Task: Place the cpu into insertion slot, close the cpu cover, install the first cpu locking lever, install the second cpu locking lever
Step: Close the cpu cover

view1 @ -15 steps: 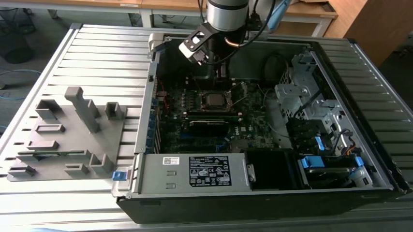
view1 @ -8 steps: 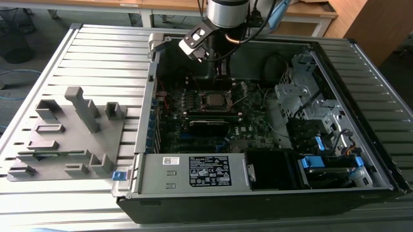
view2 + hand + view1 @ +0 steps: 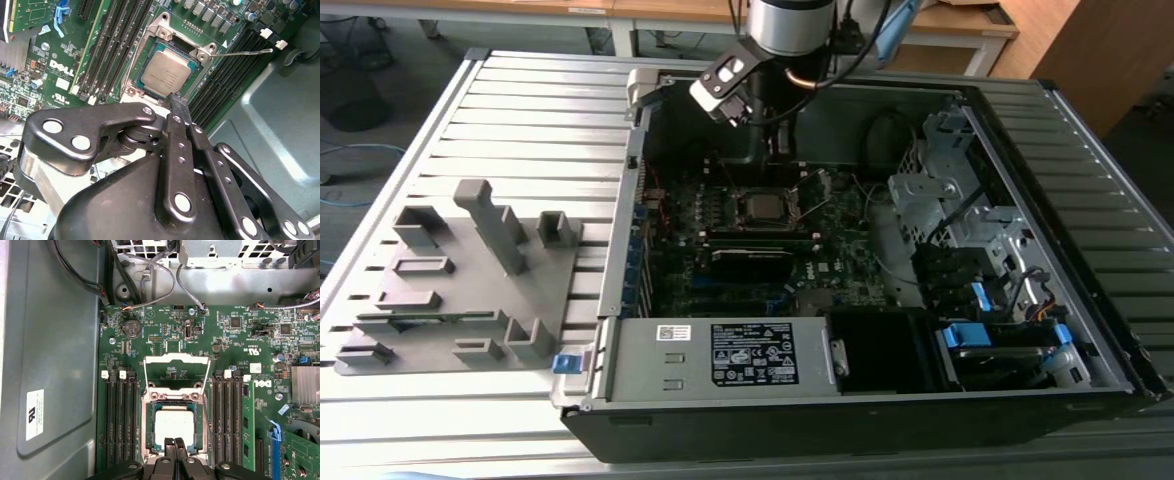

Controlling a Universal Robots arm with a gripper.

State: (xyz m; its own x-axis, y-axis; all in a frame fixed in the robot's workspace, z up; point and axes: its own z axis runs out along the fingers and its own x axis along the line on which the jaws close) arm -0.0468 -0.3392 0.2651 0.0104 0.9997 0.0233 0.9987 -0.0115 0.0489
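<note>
Slatted table [image 3: 520, 110] bears the opened case [image 3: 720, 435]: cpu [image 3: 174, 424] sits in insertion slot [image 3: 148, 426], cpu cover [image 3: 176, 359] tipped back to admit it, gripper [image 3: 175, 441] pinched together, empty, just beside.

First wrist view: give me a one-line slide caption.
The cpu sits in the insertion slot, the cpu cover open, the shut fingers at the chip's edge.

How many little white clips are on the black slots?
4 white clips in the first wrist view: two off one side of the cpu, two off the other. More may hide behind the hand.
</note>
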